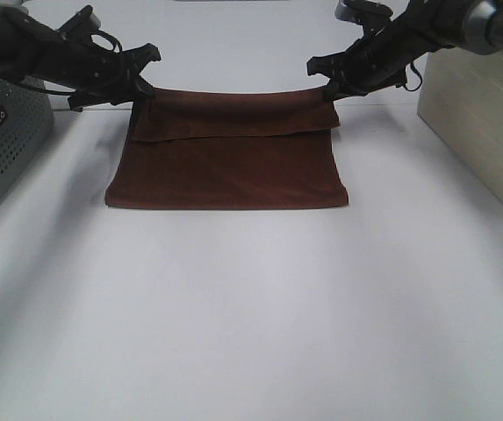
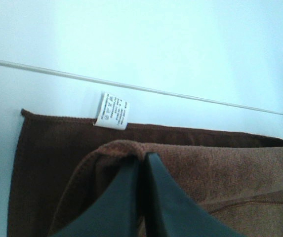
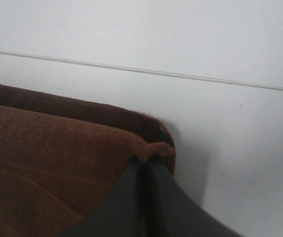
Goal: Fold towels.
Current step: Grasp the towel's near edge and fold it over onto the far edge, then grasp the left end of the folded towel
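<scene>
Left claw (image 1: 143,86) pinched shut on maroon towel (image 1: 233,171), corner at its 10 o'clock. Right claw (image 1: 330,86) likewise at 2 o'clock. Towel sits toward 12 o'clock on table (image 1: 251,316). Judgement: first fold partway; flap not released, later folds outstanding.

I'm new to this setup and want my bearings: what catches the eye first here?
A dark red-brown towel lies on the white table, its far edge raised. The left gripper and the right gripper each pinch one far corner, shut on the cloth. A small white tag sticks out from the towel's edge near the left gripper.
</scene>
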You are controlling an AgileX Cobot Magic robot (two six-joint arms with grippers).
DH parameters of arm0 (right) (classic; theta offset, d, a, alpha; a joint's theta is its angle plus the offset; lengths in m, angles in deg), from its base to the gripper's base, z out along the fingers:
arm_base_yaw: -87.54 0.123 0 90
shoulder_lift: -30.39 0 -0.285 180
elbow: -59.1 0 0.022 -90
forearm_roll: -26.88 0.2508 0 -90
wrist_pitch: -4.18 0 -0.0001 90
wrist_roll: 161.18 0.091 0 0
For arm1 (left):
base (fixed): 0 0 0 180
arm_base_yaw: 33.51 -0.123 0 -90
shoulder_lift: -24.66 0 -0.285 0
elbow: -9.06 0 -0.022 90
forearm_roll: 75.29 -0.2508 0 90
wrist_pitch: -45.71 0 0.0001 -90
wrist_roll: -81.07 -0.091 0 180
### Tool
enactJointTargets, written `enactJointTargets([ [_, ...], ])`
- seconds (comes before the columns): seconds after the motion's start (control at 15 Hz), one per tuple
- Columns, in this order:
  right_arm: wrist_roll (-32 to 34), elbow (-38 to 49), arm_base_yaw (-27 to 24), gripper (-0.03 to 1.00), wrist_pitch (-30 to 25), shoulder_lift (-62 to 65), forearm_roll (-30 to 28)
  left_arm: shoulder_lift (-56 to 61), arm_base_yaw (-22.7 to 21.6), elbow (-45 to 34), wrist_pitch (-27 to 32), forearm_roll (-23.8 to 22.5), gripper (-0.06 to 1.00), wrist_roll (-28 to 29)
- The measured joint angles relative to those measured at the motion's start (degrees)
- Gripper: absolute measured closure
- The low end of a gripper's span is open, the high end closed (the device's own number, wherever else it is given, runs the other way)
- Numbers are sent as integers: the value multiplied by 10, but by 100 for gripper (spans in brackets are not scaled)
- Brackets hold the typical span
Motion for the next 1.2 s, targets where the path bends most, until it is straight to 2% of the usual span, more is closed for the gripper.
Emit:
enactJointTargets([
  [0.27,1,-6,0,96,30,-34,-2,-53,0,40,-14,0,92,-1],
  [0.33,1,-6,0,91,39,-34,-2,-54,0,41,-14,0,89,-10],
  [0.47,1,-7,0,66,46,-35,-3,-54,0,43,-15,0,70,-27],
  [0.6,1,-7,0,38,35,-34,-3,-54,0,43,-15,-3,39,-33],
  [0.73,1,-7,0,29,-11,-19,-20,-44,0,43,3,-24,17,-33],
  [0.8,1,-7,0,28,-41,-5,-28,-35,0,43,21,-49,13,-34],
  [0.93,19,-8,0,27,-103,19,-35,-17,0,44,65,-93,11,-22],
  [1.2,92,-8,0,27,-231,38,-72,-7,0,44,186,-174,11,99],
])
